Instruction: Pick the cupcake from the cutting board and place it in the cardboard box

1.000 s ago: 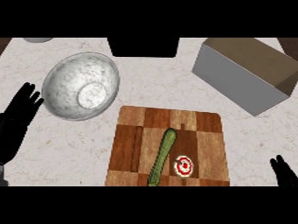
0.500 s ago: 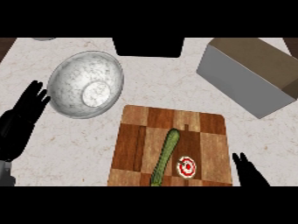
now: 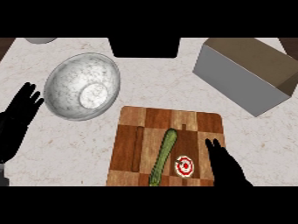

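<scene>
A: Looks like what, seen from above?

B: Small round cupcake (image 3: pixel 185 166), white on top with red rings and a red dot at the middle, much like a target. Wrapper not to be made out from this angle.

A: Lying where?

B: On the brown wooden cutting board (image 3: pixel 144 127) of chequered light and dark blocks, near its lower right corner. Just right of a long green cucumber (image 3: pixel 164 154) laid lengthwise down the board. Touching it or not: hard to tell.

A: And the black right hand (image 3: pixel 227 168)?

B: Spread wide, fingers straight and pointing up the view, over the board's right edge, just beside the cupcake. Holding nothing. Contact with the cupcake: none.

A: The black left hand (image 3: pixel 10 124)?

B: Also spread, fingers up, at the view's left edge over the pale marbled counter (image 3: pixel 177 87), beside a round white-and-grey marbled bowl (image 3: pixel 80 85). Empty as well.

A: And the box?

B: Grey-sided, tan-topped cardboard box (image 3: pixel 251 72) at upper right, set askew to the board, well apart from the cupcake. Open or closed on top: cannot tell.
</scene>
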